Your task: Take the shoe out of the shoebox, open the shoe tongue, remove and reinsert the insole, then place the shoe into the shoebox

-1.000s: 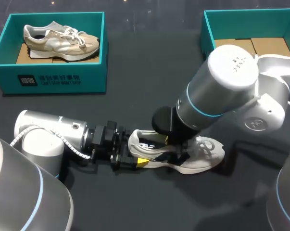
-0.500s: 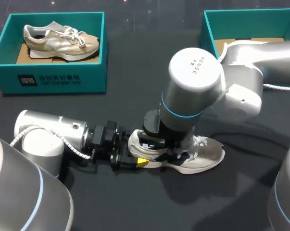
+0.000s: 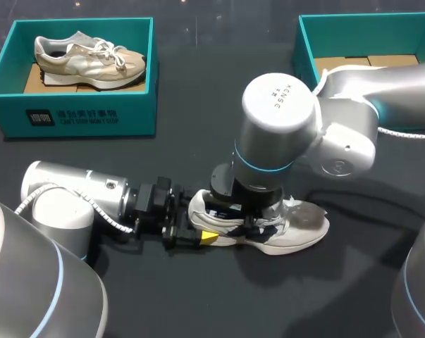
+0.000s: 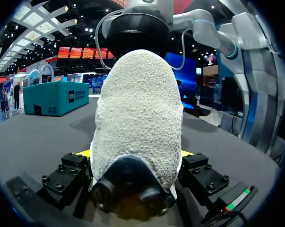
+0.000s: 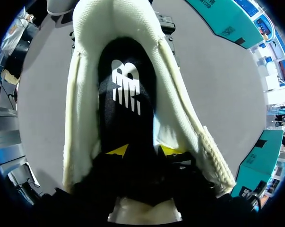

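Head view: white shoe point(image 3: 300, 229) sits sole-down on the table point(image 3: 198, 296), outside both boxes. Left gripper point(image 3: 198, 237) is at the heel, clamped on it. Right arm reaches in over the shoe, and right gripper point(image 3: 244, 220) is down in the shoe's opening. Left shoebox point(image 3: 78, 116) holds a beige shoe point(image 3: 89, 60). Right shoebox point(image 3: 304, 42) is well apart at the far right.

Left wrist view: the shoe's heel point(image 4: 137, 123) fills the space between the left gripper's point(image 4: 135, 156) fingers point(image 4: 81, 153), touching both sides, so it's grasping the shoe. Right arm hangs above the shoe.

Right wrist view: looking into the shoe point(image 5: 83, 123), the black insole point(image 5: 128, 90) lies flat inside. Right gripper point(image 5: 144, 151) is low in the opening, over the insole. Can't tell whether it's clenched on anything.
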Controlling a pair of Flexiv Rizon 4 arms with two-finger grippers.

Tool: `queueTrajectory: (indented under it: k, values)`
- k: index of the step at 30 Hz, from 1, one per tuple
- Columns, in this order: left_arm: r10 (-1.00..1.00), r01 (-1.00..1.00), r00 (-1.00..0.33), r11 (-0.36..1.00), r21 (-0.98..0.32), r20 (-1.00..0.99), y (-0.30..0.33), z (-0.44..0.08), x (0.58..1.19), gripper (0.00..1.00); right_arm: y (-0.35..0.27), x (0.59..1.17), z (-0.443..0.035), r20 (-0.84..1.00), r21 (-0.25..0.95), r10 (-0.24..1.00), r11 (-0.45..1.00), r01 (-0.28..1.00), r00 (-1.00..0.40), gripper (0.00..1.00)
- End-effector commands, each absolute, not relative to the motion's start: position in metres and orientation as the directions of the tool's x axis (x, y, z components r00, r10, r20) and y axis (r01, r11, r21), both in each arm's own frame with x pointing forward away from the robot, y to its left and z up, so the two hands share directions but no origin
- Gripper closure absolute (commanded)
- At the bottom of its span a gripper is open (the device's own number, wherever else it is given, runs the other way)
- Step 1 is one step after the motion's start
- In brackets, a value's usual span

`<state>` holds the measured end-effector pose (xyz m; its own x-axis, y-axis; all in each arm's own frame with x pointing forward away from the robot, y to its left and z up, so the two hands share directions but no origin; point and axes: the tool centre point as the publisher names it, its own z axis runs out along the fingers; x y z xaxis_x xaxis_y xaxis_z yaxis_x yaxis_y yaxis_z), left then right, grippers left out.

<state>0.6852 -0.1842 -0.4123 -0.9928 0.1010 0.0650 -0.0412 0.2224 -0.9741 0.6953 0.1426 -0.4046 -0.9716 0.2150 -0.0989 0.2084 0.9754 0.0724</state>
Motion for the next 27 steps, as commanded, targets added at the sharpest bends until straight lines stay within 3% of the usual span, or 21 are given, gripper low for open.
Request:
queueTrajectory:
  k: [1, 8, 13, 14, 20, 27]
  values:
    - [0.102, -0.041, -0.993, 0.225, -0.974, 0.066, -0.186, -0.414, 0.685, 1.00, 0.146, 0.696, -0.426, -0.065, 0.060, 0.204, 0.978, 0.200, -0.977, 0.58]
    - [0.102, -0.041, -0.993, 0.225, -0.974, 0.066, -0.186, -0.414, 0.685, 1.00, 0.151, 0.682, -0.435, -0.031, 0.060, 0.185, 0.981, 0.183, -0.982, 0.67]
    - [0.102, -0.041, -0.993, 0.225, -0.974, 0.066, -0.186, -0.414, 0.685, 1.00, 0.153, 0.672, -0.440, -0.013, 0.052, 0.178, 0.983, 0.177, -0.984, 0.88]
    - [0.102, -0.041, -0.993, 0.225, -0.974, 0.066, -0.186, -0.414, 0.685, 1.00, 0.153, 0.670, -0.441, -0.009, 0.052, 0.178, 0.983, 0.177, -0.984, 0.99]
    - [0.102, -0.041, -0.993, 0.225, -0.974, 0.066, -0.186, -0.414, 0.685, 1.00, 0.150, 0.665, -0.439, 0.002, 0.077, 0.167, 0.983, 0.167, -0.986, 1.00]
    - [0.102, -0.041, -0.993, 0.225, -0.974, 0.066, -0.186, -0.414, 0.685, 1.00, 0.139, 0.670, -0.419, 0.002, 0.204, 0.172, 0.964, 0.168, -0.985, 1.00]
